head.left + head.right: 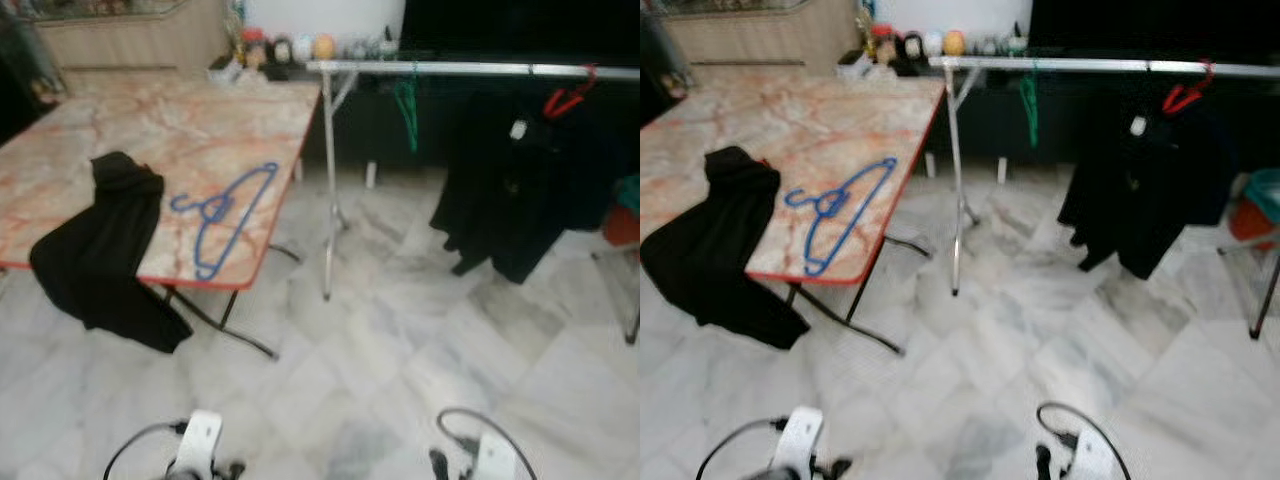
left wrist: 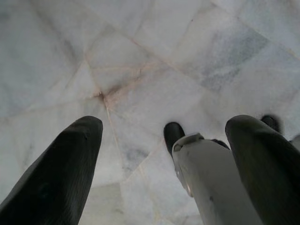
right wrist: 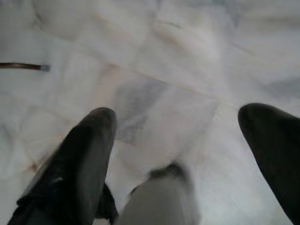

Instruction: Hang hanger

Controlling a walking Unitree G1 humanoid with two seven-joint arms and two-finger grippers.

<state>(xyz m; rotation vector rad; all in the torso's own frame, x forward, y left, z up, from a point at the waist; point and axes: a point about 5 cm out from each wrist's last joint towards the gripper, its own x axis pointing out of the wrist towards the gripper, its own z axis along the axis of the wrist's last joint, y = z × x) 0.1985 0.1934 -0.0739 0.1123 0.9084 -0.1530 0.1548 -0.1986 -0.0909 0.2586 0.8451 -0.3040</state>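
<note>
A blue hanger (image 1: 225,215) lies flat near the front right edge of the marble-topped table (image 1: 150,125). A black garment (image 1: 105,250) is draped over the table's front edge beside it. Behind and to the right runs a metal clothes rail (image 1: 470,68), carrying a green hanger (image 1: 405,105) and a red hanger (image 1: 565,100) that holds dark clothes (image 1: 510,190). Both arms hang low at the bottom of the view, far from the table. My left gripper (image 2: 164,126) and my right gripper (image 3: 178,117) are open, empty, and point down at the floor.
The rail's upright leg (image 1: 328,200) stands just right of the table's corner, and folding table legs (image 1: 225,320) reach out over the white marble floor (image 1: 400,340). An orange bin (image 1: 622,222) sits at the far right. Several small items (image 1: 300,47) line a dark shelf behind.
</note>
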